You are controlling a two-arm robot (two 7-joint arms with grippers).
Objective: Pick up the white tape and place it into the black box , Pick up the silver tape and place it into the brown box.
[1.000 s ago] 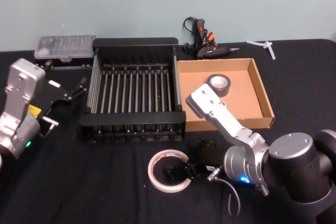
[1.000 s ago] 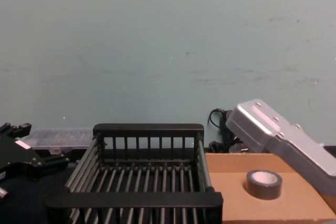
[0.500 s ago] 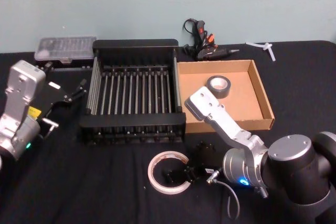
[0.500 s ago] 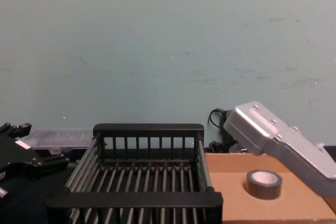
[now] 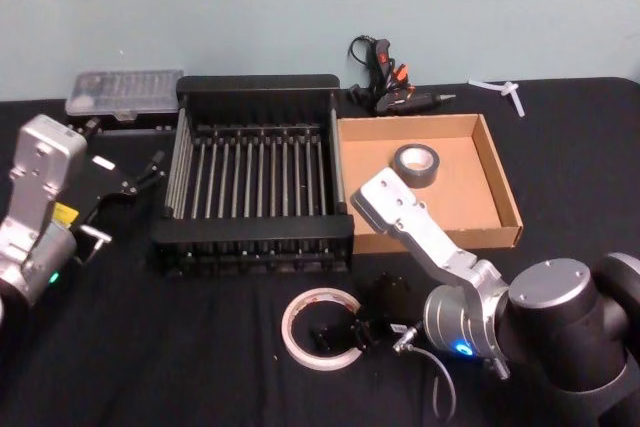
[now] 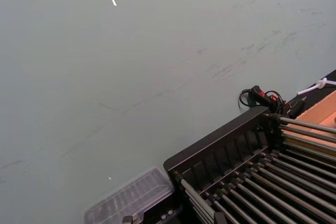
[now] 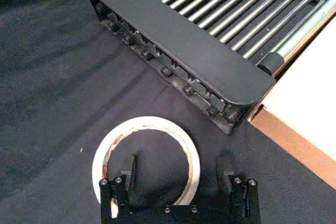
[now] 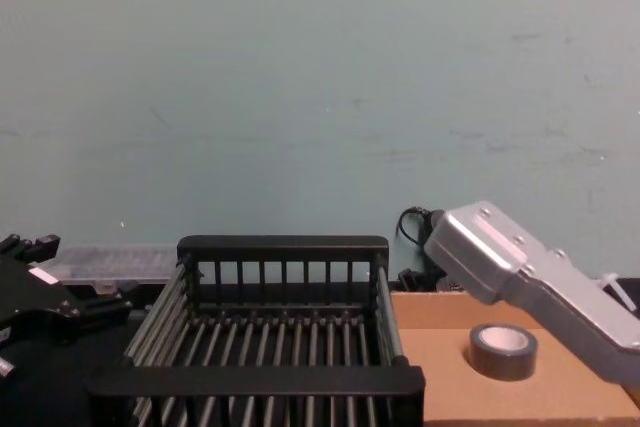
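Nearest the robot, the right gripper (image 7: pixel 177 174) sits low over the black cloth desk (image 5: pixel 150 347) with its fingers (image 7: pixel 127 167) spread wide: one inside the open centre of the wide flat whitish roll with red-orange marks, the white tape (image 7: pixel 146 157), the other outside its wall. Nothing gripped yet.

Risks from here: the roll's wall is thin, so closing w/ the fingers off-centre could flex or skid it across the cloth, or clip just the edge and drop it mid-lift. Too high a close would miss the wall altogether.

Just beyond, the black slatted crate, the black box (image 5: pixel 255 177), stands empty; its thick near rim (image 7: pixel 184 51) is close — a low carry could snag there.

Farther right, the small grey-silver tape (image 5: pixel 416 162) already lies in the shallow tan cardboard brown box (image 5: pixel 500 187).

Left gripper (image 5: pixel 135 179) is parked beside the crate's left side; its fingers are open.
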